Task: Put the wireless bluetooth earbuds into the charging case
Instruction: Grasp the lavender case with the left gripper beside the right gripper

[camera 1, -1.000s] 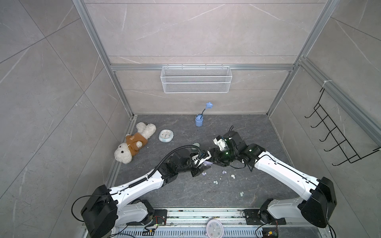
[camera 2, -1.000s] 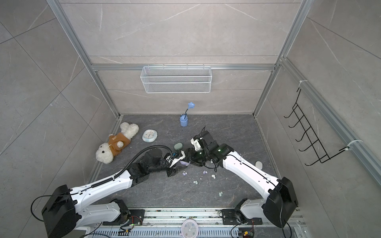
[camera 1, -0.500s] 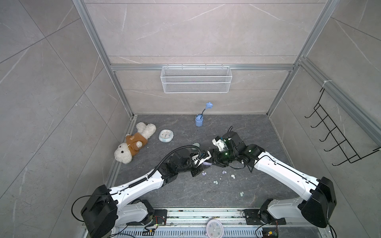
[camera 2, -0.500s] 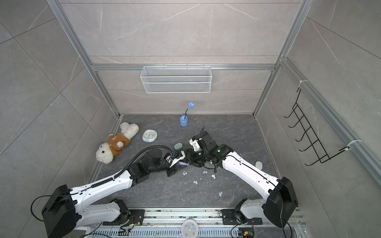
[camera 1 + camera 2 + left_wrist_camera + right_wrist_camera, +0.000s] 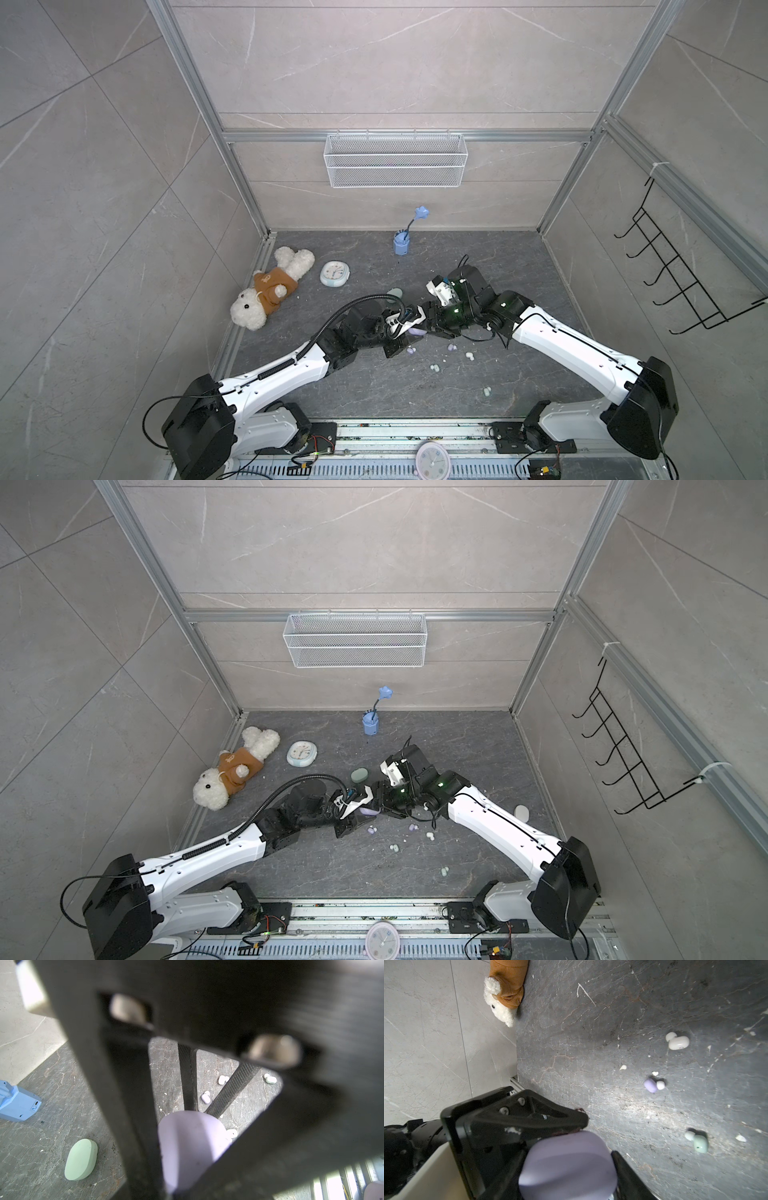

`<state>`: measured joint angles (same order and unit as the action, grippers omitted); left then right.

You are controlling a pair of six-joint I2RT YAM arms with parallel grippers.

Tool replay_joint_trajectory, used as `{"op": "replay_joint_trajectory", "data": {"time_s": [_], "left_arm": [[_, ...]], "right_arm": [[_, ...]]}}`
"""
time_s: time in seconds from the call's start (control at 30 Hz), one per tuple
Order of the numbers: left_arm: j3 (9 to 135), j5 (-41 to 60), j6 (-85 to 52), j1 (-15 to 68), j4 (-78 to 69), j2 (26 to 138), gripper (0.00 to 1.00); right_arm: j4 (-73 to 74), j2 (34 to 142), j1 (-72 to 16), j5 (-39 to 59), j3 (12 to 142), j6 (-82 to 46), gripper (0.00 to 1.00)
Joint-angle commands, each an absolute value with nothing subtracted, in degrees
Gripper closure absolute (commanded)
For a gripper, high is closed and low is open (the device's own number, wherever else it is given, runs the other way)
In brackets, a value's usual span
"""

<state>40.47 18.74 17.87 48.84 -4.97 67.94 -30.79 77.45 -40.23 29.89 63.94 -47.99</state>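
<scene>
A plush dog (image 5: 266,295) and a small clock (image 5: 335,274) lie at the far left by the wall, well clear of the work. At mid-floor the two arms meet on a lavender charging case (image 5: 566,1167). The left gripper (image 5: 409,330) is part open around it, not yet gripping, in the left wrist view. The right gripper (image 5: 432,326) pinches it from the opposite end, apparently holding it so its partner can take it over; the lid looks closed. A mint case (image 5: 360,775) lies shut just behind them.

At least five earbuds (image 5: 434,368), in lavender, white and mint, sit scattered on the dark floor (image 5: 498,266) in front of the grippers, none in a case. The lavender earbud (image 5: 371,830) nearest the left gripper seems the likely first match. A white case (image 5: 521,811) waits at the right, beside the right arm.
</scene>
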Motion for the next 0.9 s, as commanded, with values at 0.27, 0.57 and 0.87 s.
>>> {"op": "replay_joint_trajectory", "data": {"time_s": [0.27, 0.57, 0.87], "left_arm": [[41.2, 23.0, 18.5, 48.5, -5.8, 66.7, 0.58], [41.4, 23.1, 18.7, 48.5, -5.8, 66.8, 0.67], [40.8, 22.1, 18.2, 48.5, -6.3, 66.0, 0.71]], "right_arm": [[-29.3, 76.9, -40.6, 31.4, 64.8, -46.5, 0.46], [-29.2, 77.1, -40.7, 31.6, 64.8, -46.5, 0.45], [-31.0, 75.8, -40.7, 30.2, 64.4, -46.1, 0.27]]}}
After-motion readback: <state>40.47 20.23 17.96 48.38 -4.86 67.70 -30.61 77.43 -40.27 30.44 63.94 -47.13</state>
